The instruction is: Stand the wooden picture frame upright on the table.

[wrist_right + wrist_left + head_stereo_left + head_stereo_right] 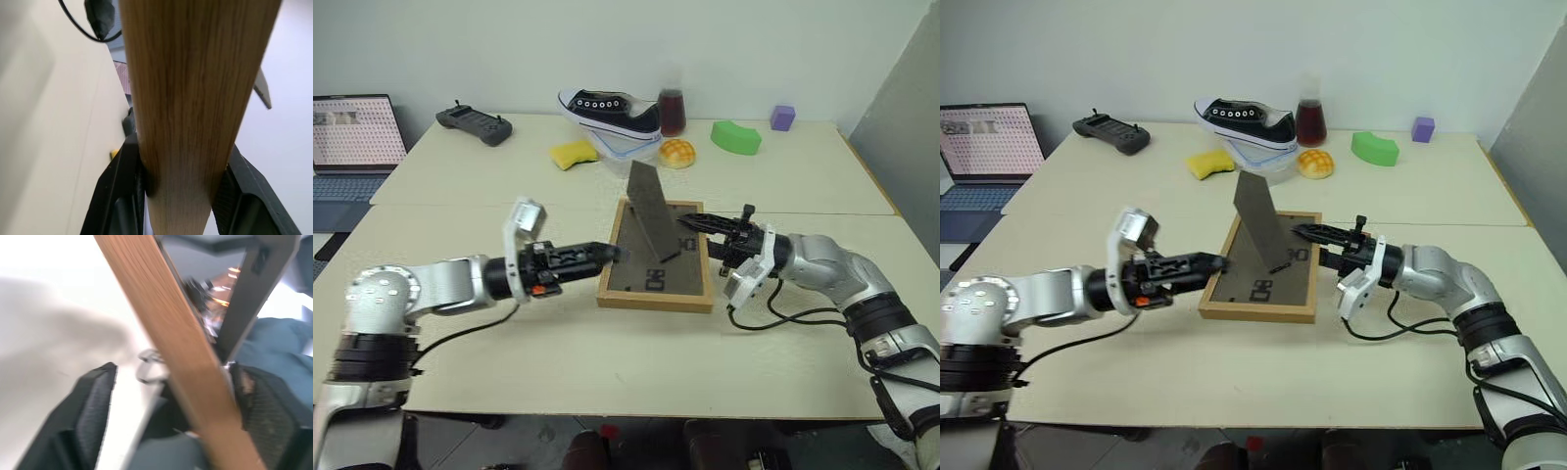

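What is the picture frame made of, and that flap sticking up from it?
The wooden picture frame looks like light, matte wood: grain lines show along its edge in the right wrist view. Its raised stand flap looks like dark, dull board, maybe cardboard or fibreboard; that's hard to tell.

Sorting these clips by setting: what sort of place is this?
Probably a robot lab or test room: a cream table bears unrelated props, a sneaker and a handheld controller, beside an open laptop.

Wooden picture frame (655,294) face-down, its front picture hidden as it is held above the table (558,352).
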Available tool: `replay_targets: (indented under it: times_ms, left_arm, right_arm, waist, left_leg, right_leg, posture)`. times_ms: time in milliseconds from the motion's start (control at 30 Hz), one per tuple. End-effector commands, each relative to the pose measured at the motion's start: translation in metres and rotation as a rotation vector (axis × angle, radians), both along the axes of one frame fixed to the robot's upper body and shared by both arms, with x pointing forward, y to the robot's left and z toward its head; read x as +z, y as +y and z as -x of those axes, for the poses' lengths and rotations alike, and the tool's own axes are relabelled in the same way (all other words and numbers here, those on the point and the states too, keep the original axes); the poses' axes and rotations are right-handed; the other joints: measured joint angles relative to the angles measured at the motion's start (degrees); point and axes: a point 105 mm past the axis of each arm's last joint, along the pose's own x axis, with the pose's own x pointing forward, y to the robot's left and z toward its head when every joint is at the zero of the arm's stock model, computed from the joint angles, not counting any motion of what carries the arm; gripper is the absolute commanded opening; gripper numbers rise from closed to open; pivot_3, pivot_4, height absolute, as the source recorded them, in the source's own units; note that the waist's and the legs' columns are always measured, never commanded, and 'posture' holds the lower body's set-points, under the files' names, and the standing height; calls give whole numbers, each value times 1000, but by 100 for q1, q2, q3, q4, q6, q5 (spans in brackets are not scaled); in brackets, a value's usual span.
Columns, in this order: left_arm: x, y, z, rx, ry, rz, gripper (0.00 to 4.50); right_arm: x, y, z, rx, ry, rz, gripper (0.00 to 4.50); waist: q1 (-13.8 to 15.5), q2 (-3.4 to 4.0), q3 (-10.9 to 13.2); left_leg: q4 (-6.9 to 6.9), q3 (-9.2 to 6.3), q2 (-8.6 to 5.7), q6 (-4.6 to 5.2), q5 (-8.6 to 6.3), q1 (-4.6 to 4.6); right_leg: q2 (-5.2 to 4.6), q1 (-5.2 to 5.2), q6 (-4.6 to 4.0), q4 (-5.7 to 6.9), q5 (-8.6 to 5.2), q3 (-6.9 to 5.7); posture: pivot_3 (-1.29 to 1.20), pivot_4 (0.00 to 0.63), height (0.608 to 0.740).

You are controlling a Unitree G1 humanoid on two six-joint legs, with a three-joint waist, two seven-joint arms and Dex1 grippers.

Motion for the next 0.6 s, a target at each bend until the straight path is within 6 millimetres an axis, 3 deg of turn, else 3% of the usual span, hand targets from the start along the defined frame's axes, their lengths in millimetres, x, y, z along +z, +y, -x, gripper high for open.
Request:
replay_targets:
  times_ms: [33,133,300,467,533,600]
  left_arm:
    - [2,6,-4,145,-213,-210,4500]
    - [-11,1,-6,222,-460,-524,4500]
    - [-10,-9,-3,322,-674,-528,4500]
    - [-20,-10,-1,306,-717,-534,4500]
    - [-29,-11,3,258,-716,-564,4500]
    - [-34,-10,3,238,-719,-587,4500]
  right_arm:
    - [12,10,-10,17,445,-236,1341]
    - [-2,30,-13,59,909,-357,1336]
    - [-45,44,-34,12,1506,-513,1335]
    - [-79,43,-41,-76,1612,-473,1335]
    - [-91,39,-45,-128,1614,-478,2033]
    - [-91,39,-45,-129,1609,-483,2359]
  waist:
    - [8,1,1]
    - [25,3,2]
    - [115,3,2]
    - [169,6,4]
    - [157,2,1]
    - [152,3,2]
  left_leg:
    - [0,-2,2,0,0,0]
    - [3,-10,7,-3,2,-1]
    - [1,9,0,17,-10,0]
    - [-1,10,1,22,-12,-8]
    - [-1,13,1,23,-13,-6]
    - [-2,12,2,24,-14,-2]
  right_leg:
    - [-2,0,0,2,0,1]
    - [-4,0,-1,10,0,-1]
    - [1,1,-2,2,0,2]
    - [6,-8,-2,-6,0,-1]
    - [6,-6,-2,-8,0,1]
    - [8,-2,-1,-8,1,1]
  posture:
    - [0,150,740]
    - [0,150,740]
    - [0,150,740]
    - [0,150,740]
    - [0,150,740]
    - [0,150,740]
